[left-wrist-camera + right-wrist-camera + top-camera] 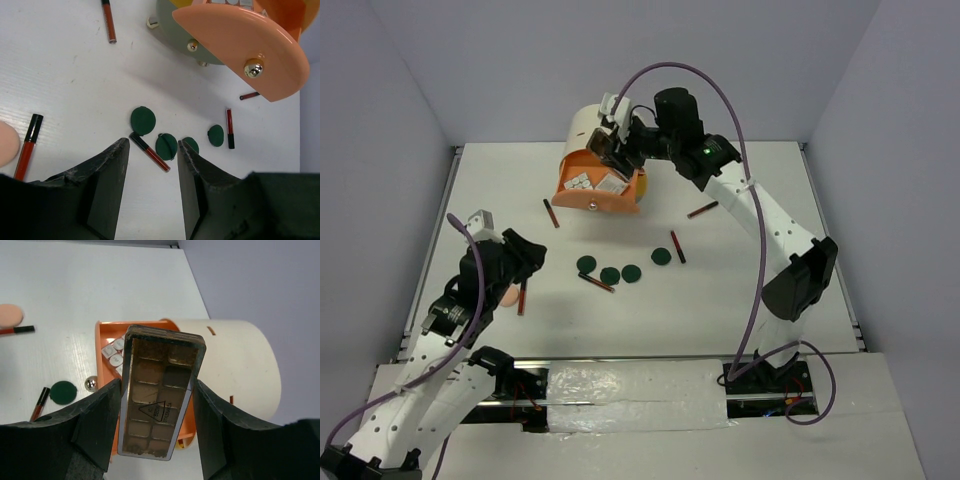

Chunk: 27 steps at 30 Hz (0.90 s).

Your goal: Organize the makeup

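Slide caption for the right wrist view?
Right end effector grips a brown palette over the open orange drawer of the cream cabinet.

- cabinet at far centre of desk; drawer pulled out in front
- palette above drawer
- discs in row before drawer, sticks scattered around
- puff left of discs, beside a stick

Discs, sticks strewn centre — open gap before orange drawer
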Available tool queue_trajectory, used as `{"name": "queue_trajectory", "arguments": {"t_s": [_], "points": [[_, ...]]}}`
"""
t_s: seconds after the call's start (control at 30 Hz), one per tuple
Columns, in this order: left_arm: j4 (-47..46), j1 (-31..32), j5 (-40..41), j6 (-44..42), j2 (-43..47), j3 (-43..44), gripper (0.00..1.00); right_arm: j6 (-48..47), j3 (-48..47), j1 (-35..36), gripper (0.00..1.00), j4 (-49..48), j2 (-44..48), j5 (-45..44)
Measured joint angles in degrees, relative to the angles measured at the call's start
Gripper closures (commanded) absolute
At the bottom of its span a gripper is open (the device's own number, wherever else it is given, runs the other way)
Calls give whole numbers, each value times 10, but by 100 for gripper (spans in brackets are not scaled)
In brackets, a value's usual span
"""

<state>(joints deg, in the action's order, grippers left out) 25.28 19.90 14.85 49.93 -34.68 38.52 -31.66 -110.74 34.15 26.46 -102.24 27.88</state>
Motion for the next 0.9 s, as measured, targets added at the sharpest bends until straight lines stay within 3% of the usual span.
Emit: {"name": "queue_trajectory", "arguments": {"t_s": [0.33,0.37,0.47,0.57,0.67,0.73,0.8,0.83,0.87,0.9], "points": [[-17,0,-17,0,-1,-18,44,-78,-56,28,82,27,-77,-40],[-19,0,-18,0,-1,-18,44,-81,-62,29,77,29,-89,-45],[-26,0,-20,0,-1,-18,43,-86,-85,31,35,37,-127,-54],[-35,0,-23,0,-2,-20,43,-87,-86,31,20,47,-138,-62],[-45,0,-30,0,-13,-24,43,-81,-86,31,14,42,-133,-63],[-54,0,-34,0,-23,-24,43,-66,-86,26,16,38,-124,-61],[-66,0,-39,0,-33,-24,43,-36,-86,17,29,29,-110,-54],[-70,0,-42,-1,-42,-24,43,-8,-86,5,39,22,-100,-47],[-72,0,-44,-1,-49,-24,43,14,-85,-10,67,12,-90,-44],[-73,0,-47,-2,-55,-24,43,39,-81,-27,81,-1,-78,-39]]}}
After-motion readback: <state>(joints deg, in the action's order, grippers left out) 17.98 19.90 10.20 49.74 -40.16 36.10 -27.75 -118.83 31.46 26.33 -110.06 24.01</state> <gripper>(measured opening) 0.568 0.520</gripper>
